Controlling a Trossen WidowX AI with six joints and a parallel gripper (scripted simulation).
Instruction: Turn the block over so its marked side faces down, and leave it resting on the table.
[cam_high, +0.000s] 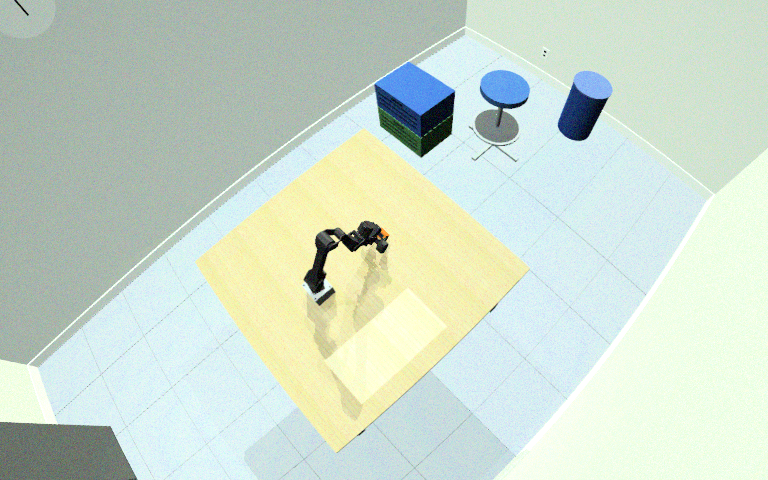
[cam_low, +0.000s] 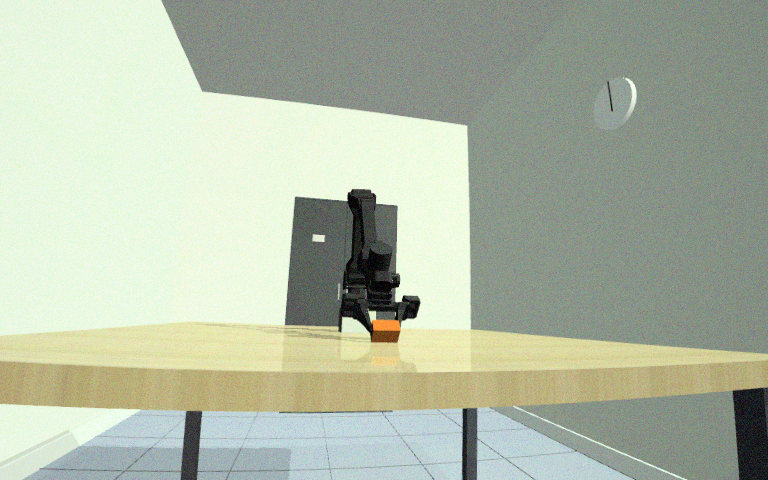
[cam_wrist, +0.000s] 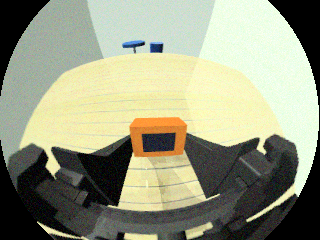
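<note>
The orange block (cam_high: 384, 232) (cam_low: 385, 331) (cam_wrist: 158, 123) is held between the two black fingers of my gripper (cam_high: 383, 234) (cam_low: 385, 327) (cam_wrist: 158, 136), which is shut on it. The block's marked side, a dark navy rectangle (cam_wrist: 159, 142), faces back toward the wrist camera and the gripper's palm. The gripper is tilted, pointing outward and down. The block hangs a little above the wooden table (cam_high: 283, 237) (cam_low: 169, 350) (cam_wrist: 100, 110), with a gap between it and its reflection in the exterior view. Its underside shows dark in that view.
The arm's base (cam_high: 318, 291) stands on the table. A bright light patch (cam_high: 390, 345) lies on the table top. Stacked blue and green crates (cam_high: 416, 93), a blue stool (cam_high: 504, 87) and a blue cylinder (cam_high: 584, 107) stand on the floor beyond the table.
</note>
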